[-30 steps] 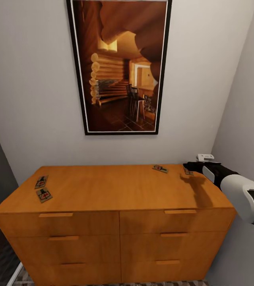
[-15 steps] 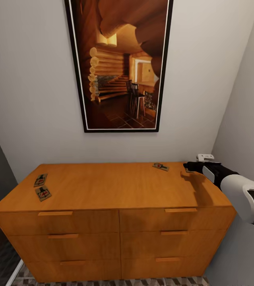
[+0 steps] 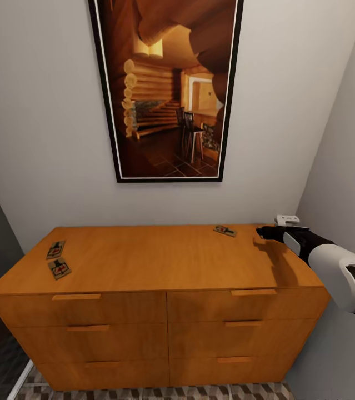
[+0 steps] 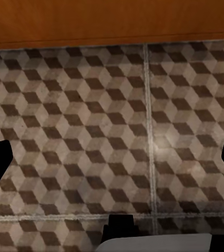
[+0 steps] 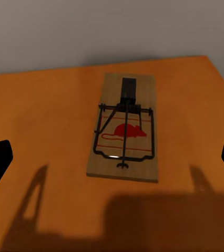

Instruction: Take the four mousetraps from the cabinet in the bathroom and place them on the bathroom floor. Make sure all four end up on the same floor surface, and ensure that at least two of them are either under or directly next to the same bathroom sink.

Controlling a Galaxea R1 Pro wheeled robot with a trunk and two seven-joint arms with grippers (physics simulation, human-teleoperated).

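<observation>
My right claw [image 3: 265,233] hangs wide open and empty over the trap [image 5: 124,128] at the cabinet's [image 3: 160,261] back right corner. Only the head view has drifted in the last second; the claw hasn't closed. All four traps remain up top.

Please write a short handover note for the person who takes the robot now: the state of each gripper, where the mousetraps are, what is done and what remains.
Right gripper: open, empty, over the cabinet's right rear corner, one mousetrap lying flat between its fingers, not gripped.
Left gripper: open, empty, low over the bathroom floor beside the cabinet.
Other traps on the cabinet top: one at the back right, two on the left end.
Done: nothing is on the floor.
Left: grasp the trap, then put all four on the floor, two by the sink.
</observation>
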